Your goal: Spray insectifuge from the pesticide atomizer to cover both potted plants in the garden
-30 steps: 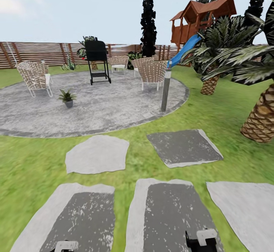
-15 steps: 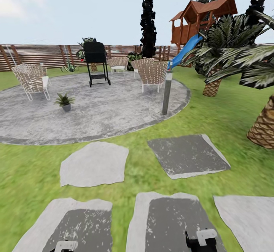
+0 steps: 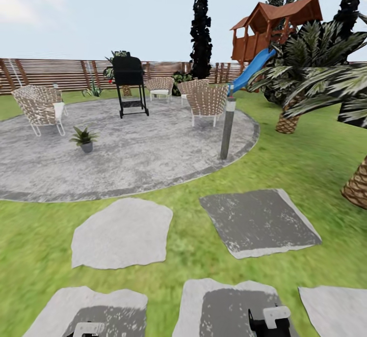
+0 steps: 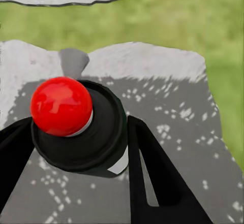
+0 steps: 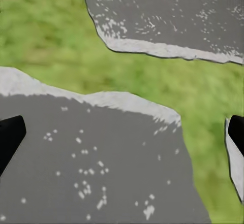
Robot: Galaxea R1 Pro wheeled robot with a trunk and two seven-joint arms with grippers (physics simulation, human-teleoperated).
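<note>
The pesticide atomizer (image 4: 81, 132), a dark round bottle topped by a glossy red ball, sits clamped between the left gripper's (image 4: 76, 148) black fingers (image 4: 152, 173); a pale label patch shows no readable writing. The right gripper (image 5: 122, 132) hangs wide open and empty above grey stepping stones (image 5: 91, 158) set in grass. Ahead, a small green potted plant (image 3: 83, 138) stands on the round grey patio (image 3: 153, 148).

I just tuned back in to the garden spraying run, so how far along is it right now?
Pickup looks done: the left gripper is shut on the pesticide atomizer, red knob up, between the fingers. The right gripper is open over a stepping stone. In hand: crossing the lawn toward the round patio. Left: spraying both plants; one potted plant stands on the patio, with no sign of spraying yet.
</note>
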